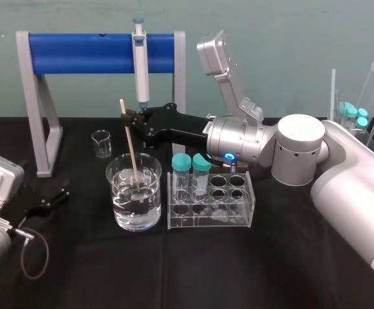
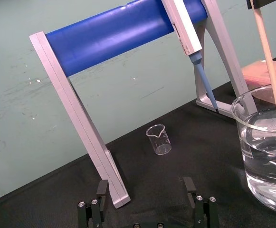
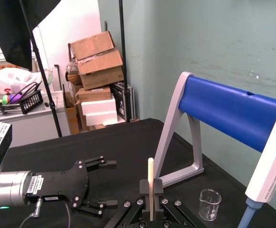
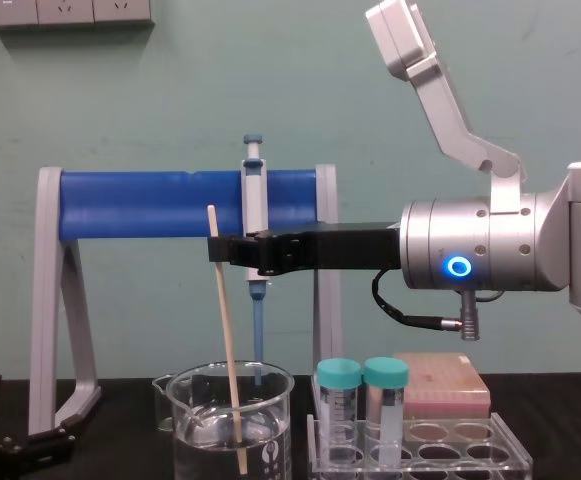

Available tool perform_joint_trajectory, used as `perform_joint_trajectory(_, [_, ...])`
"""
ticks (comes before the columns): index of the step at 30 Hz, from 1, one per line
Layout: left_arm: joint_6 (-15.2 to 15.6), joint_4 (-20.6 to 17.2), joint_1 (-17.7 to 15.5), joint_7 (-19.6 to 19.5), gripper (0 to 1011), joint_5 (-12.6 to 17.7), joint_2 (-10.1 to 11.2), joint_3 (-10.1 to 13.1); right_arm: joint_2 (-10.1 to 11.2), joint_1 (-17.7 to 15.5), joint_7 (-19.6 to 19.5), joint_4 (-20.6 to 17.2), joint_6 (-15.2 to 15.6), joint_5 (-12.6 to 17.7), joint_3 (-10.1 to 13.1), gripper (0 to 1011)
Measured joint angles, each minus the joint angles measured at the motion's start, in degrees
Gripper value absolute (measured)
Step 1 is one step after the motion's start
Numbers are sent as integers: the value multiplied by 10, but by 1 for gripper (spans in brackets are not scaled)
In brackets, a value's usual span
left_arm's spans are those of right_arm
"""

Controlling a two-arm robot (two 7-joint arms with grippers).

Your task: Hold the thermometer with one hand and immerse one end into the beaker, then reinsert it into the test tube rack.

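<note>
My right end effector [image 1: 127,118] clamps the thermometer [image 1: 131,147] near its top, lower end dipped in the beaker [image 1: 149,205]; my left end effector [image 1: 59,192] rests, fingers apart, on the surface [image 1: 270,264]

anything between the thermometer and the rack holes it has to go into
Two teal-capped tubes stand in the back row of the test tube rack, nearest the beaker, where the right hand holds the thermometer dipped. The other holes look open.
</note>
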Motion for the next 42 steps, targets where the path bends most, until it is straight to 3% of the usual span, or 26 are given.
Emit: perform_joint_trajectory(42, [0, 0, 0, 0, 1004, 0, 0, 0, 0, 0, 0, 0, 0, 0, 0, 55])
